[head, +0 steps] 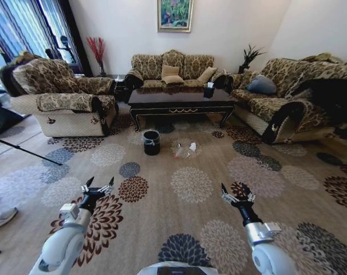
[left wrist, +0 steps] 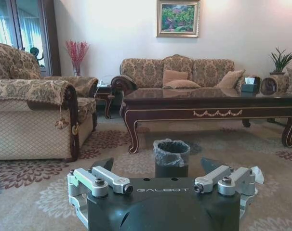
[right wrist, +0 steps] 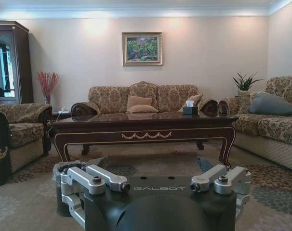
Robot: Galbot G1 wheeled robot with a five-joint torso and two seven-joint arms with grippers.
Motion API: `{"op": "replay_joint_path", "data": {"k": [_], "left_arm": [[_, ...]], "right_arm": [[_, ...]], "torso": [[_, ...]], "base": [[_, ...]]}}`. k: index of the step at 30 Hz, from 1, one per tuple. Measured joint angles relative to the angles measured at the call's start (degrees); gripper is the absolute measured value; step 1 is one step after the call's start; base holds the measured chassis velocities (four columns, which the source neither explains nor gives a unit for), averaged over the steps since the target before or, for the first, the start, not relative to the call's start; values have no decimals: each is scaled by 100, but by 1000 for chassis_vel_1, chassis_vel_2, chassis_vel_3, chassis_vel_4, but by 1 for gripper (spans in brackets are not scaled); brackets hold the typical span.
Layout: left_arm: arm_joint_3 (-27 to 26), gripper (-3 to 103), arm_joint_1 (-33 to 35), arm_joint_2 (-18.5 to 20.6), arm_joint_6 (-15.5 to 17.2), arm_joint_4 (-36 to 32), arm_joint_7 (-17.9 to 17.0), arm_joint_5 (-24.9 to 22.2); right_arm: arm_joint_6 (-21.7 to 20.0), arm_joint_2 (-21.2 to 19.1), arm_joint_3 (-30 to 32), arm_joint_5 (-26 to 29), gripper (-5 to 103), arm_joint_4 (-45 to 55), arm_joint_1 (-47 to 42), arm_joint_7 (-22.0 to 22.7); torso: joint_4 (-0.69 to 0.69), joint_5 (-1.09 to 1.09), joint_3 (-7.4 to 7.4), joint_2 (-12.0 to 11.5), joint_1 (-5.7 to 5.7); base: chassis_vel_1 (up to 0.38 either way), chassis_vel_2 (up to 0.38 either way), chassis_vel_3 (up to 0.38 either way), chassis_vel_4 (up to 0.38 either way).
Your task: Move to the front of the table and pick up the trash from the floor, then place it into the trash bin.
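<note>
Ahead, sofas ring table on flowered floor.

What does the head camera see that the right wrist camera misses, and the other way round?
Head view: the left gripper, open above the carpet, and the trash lying on it to the right of the bin. Right wrist view: the ceiling above the painting. Both: the table, the bin, the painting and the open right gripper.
</note>
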Motion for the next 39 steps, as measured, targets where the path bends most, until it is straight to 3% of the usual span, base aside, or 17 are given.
{"op": "replay_joint_path", "data": {"k": [19, 39], "left_arm": [[58, 100, 0, -29, -57, -108, 10, 48], [54, 100, 209, 59, -13, -272, -8, -5]], "right_arm": [[-45, 192, 15, -109, 100, 128, -49, 35], [-60, 3, 138, -178, 100, 141, -34, 58]], "torso": [[0, 0, -275, -441, -165], [0, 0, -555, -891, -337]], "base": [[0, 0, 0, 0], [0, 0, 0, 0]]}}
